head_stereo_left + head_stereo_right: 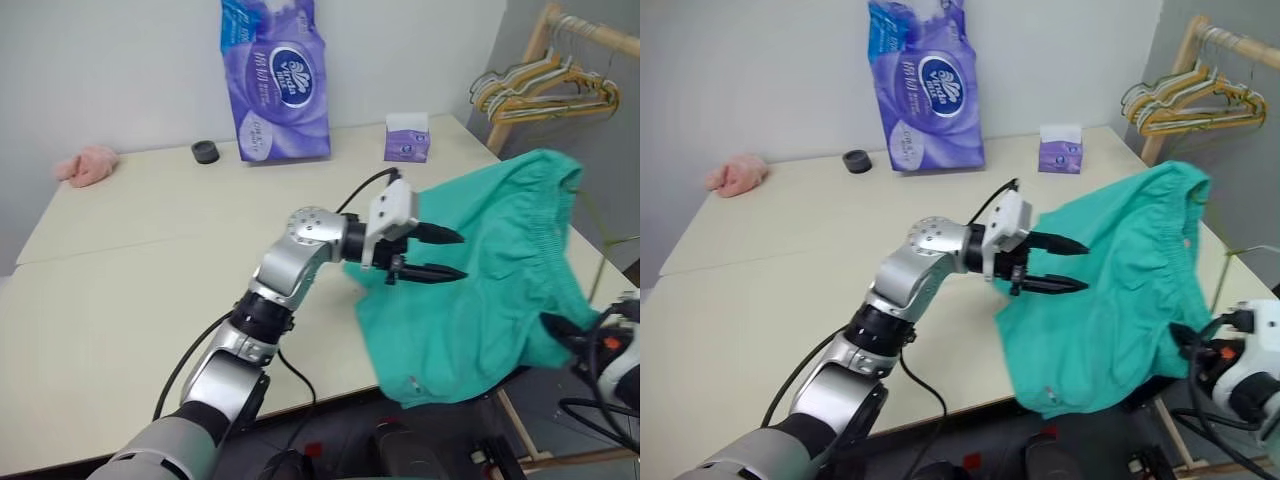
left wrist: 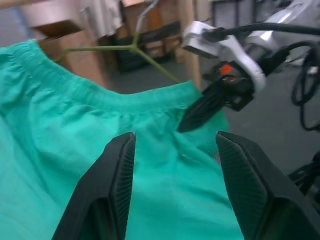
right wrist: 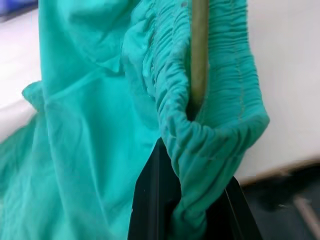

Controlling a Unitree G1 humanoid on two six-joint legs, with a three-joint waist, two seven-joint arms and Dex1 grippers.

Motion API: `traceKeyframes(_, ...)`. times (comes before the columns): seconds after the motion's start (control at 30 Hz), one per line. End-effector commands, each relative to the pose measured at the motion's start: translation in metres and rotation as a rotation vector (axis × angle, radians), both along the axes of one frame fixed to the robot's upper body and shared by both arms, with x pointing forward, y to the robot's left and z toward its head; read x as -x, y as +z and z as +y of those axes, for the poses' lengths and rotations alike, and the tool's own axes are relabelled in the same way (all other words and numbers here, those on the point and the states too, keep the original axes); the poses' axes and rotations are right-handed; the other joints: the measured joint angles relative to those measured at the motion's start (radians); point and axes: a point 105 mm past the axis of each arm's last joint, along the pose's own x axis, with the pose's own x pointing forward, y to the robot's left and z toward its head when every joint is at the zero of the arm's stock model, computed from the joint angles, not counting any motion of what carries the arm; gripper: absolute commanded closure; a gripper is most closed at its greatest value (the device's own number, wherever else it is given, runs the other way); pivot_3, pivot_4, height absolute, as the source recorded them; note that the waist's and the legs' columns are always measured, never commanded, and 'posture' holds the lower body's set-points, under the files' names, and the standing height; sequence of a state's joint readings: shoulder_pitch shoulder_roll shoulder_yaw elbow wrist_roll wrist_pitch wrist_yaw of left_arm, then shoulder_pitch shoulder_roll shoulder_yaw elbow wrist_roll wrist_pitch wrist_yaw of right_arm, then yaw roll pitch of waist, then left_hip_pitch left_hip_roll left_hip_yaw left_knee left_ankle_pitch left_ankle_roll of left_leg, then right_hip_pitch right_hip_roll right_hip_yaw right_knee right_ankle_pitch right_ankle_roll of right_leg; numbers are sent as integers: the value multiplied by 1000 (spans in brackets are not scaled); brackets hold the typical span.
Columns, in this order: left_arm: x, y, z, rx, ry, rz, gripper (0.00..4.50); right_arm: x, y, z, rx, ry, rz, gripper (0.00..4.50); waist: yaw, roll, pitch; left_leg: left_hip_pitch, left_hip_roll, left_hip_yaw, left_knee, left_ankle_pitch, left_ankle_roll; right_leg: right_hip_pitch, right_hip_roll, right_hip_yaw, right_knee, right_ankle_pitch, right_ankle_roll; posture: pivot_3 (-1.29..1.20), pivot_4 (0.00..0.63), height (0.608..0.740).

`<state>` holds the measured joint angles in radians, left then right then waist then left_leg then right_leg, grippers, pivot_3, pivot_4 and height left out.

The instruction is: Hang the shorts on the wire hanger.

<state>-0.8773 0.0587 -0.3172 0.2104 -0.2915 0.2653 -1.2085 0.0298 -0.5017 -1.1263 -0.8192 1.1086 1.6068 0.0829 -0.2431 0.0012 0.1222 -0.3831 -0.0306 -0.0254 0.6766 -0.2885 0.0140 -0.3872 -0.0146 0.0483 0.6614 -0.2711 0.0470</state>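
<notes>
The teal-green fabric shorts [image 1: 490, 270] with the gathered elastic waistband are hanging raised off the right edge of the pale rectangular table [image 1: 130, 260], with the thin wire hanger [image 3: 199, 50] already running inside the waistband. The right gripper [image 2: 205, 107] is pinching the waistband with its black fingers closed on the cloth, while the left gripper [image 1: 440, 255] is reaching level toward the fabric with its fingers parted, gripping nothing. The threading looks partly done; seating the waistband fully and letting go are probably what is remaining.
</notes>
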Motion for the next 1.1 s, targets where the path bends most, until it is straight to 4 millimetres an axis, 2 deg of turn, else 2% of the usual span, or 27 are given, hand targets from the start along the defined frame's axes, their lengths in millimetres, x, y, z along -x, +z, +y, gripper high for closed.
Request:
traceKeyframes(0.03,8,19,-17,55,-48,-45,1810,2,23,-25,31,-85,-17,4500,-27,-2,14,0,-1,1,0,-1,1,0,0,2,-1,0,0,-523,181,740)
traceKeyframes(0.1,10,24,-23,67,-59,-57,1810,2,34,-31,22,-107,-4,4500,-51,-4,25,-1,-2,4,0,-2,3,0,-1,5,-2,-1,1,-524,182,740)
traceKeyframes(0.2,18,39,-38,107,-83,-105,1810,-8,65,-66,-46,-315,9,4500,-93,-5,35,0,-4,9,0,-5,9,0,-2,10,-4,-3,4,-518,186,740)
traceKeyframes(0.37,25,48,-48,135,-101,-176,1810,-17,88,-95,-76,-482,35,4500,-141,-12,40,1,-7,17,-2,-6,12,1,-4,21,-13,-2,13,-501,183,740)
traceKeyframes(0.6,25,60,-56,169,-96,-196,1810,-25,111,-126,-81,-592,45,4500,-142,-12,41,1,-10,30,-1,-10,19,1,-5,31,-19,2,23,-483,179,740)
traceKeyframes(0.83,29,70,-66,200,-112,-207,1810,-24,120,-166,-35,-656,94,4500,-139,-11,41,1,-10,38,-2,-14,24,0,-5,46,-21,1,28,-468,181,740)
traceKeyframes(0.97,32,74,-72,205,-124,-225,1810,-17,114,-192,-17,-687,151,4500,-139,-10,43,2,-10,41,-2,-15,25,-1,-5,49,-21,1,29,-448,183,740)
traceKeyframes(1.1,32,77,-77,207,-129,-233,1810,-13,97,-198,-33,-650,231,4500,-139,-10,44,2,-10,41,-2,-15,26,-1,-5,50,-22,1,30,-437,183,740)
